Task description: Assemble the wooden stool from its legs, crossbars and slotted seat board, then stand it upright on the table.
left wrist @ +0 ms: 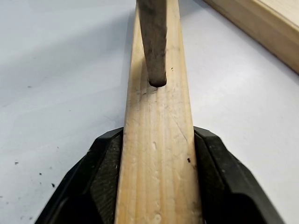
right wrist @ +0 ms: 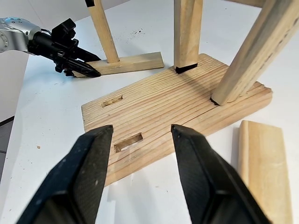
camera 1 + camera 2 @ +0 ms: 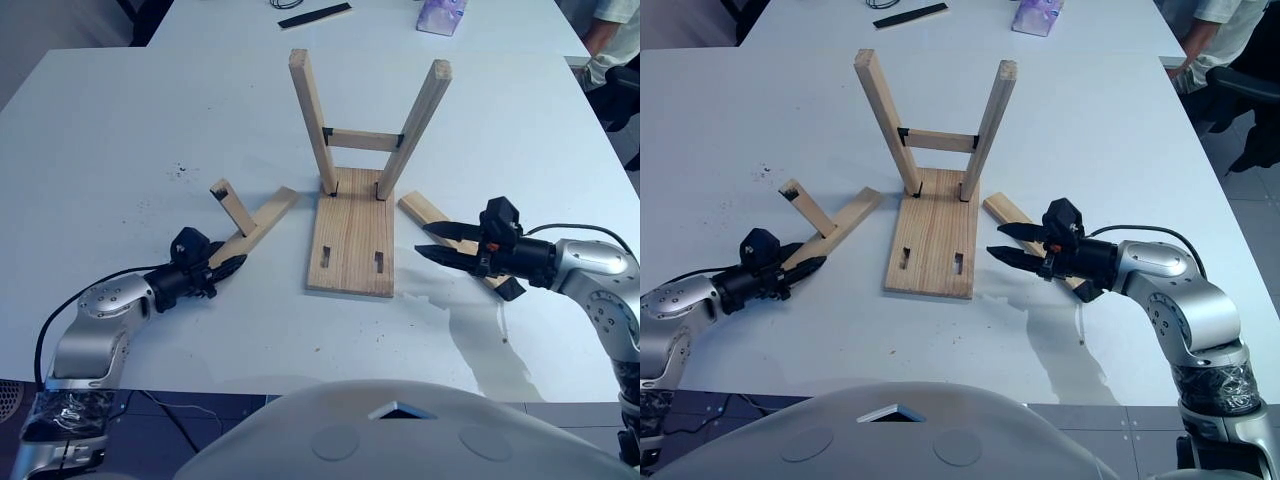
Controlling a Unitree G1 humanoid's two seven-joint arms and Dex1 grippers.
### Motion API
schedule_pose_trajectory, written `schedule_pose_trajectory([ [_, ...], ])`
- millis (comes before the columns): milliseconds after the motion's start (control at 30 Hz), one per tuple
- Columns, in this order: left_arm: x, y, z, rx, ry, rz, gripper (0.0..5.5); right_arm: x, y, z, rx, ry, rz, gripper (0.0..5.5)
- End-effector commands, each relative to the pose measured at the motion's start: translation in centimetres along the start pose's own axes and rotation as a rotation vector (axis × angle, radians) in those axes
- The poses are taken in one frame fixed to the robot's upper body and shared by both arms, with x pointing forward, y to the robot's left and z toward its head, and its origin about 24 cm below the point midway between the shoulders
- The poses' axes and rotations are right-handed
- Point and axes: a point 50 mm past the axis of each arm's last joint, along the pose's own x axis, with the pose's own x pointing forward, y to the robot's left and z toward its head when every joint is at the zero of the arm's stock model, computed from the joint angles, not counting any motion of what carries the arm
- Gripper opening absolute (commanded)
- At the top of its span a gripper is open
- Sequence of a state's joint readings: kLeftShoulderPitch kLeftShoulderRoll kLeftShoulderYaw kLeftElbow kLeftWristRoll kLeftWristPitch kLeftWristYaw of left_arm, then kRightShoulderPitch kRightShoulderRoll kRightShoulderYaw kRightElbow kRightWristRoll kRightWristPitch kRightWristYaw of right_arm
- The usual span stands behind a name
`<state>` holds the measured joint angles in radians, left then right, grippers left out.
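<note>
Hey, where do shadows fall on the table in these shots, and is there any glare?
Left eye view: the right gripper and its arm throw a broad grey shadow on the white table, toward the robot. Right wrist view: thin shadow under the slotted wooden seat board. No harsh glare in either.

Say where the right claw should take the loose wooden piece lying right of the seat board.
Probably mid-length, from above, the open right claw spanning its narrow width: the wooden piece lies flat on the table, both long edges free, apart from the seat board.
</note>
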<state>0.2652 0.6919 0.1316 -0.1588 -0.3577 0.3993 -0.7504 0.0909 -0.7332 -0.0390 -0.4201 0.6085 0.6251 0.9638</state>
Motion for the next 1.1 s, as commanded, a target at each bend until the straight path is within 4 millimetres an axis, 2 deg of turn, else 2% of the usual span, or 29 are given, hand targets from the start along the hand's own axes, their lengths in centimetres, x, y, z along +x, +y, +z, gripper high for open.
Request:
schedule_pose_trajectory([
  [33, -0.2, 0.3, 1.1, -0.037, -0.093, 0.009, 2.03, -0.2, -0.3, 0.7, -0.034, -0.003, -0.006, 2.29],
  [100, -0.6, 0.7, 2.7, -0.086, -0.211, 0.024, 2.03, -0.4, -0.2, 1.3, -0.04, -0.036, 0.002, 2.29],
  [167, -1.6, 1.2, 5.6, -0.098, -0.407, 0.025, 2.03, -0.7, -0.1, 2.9, -0.032, -0.11, 0.033, 2.29],
  [233, -3.5, -0.4, 9.5, -0.133, -0.637, -0.146, 2.03, -0.9, 0.2, 4.6, -0.024, -0.188, 0.079, 2.29],
  [333, -5.9, -3.5, 14.4, -0.149, -0.861, -0.41, 2.03, -0.9, 1.2, 7.3, -0.032, -0.286, 0.179, 2.29],
  [400, -6.9, -5.2, 16.5, -0.13, -0.937, -0.526, 2.03, -0.5, 1.9, 8.8, -0.049, -0.324, 0.253, 2.29],
  [467, -7.3, -6.7, 17.8, -0.114, -0.964, -0.622, 2.03, 0.1, 2.4, 10.0, -0.066, -0.352, 0.32, 2.55],
  [600, -6.3, -9.3, 18.4, -0.092, -0.91, -0.765, 2.03, 1.2, 3.0, 12.2, -0.087, -0.372, 0.417, 3.19],
  [700, -5.2, -10.4, 18.1, -0.102, -0.852, -0.834, 2.03, 2.2, 3.2, 13.2, -0.097, -0.343, 0.475, 3.19],
  [867, -3.7, -10.1, 17.2, -0.078, -0.771, -0.831, 2.03, 2.5, 3.6, 14.3, -0.115, -0.329, 0.533, 3.19],
  [1100, -2.9, -9.8, 15.6, -0.029, -0.681, -0.839, 2.03, 2.4, 3.5, 14.7, -0.123, -0.332, 0.542, 3.19],
])
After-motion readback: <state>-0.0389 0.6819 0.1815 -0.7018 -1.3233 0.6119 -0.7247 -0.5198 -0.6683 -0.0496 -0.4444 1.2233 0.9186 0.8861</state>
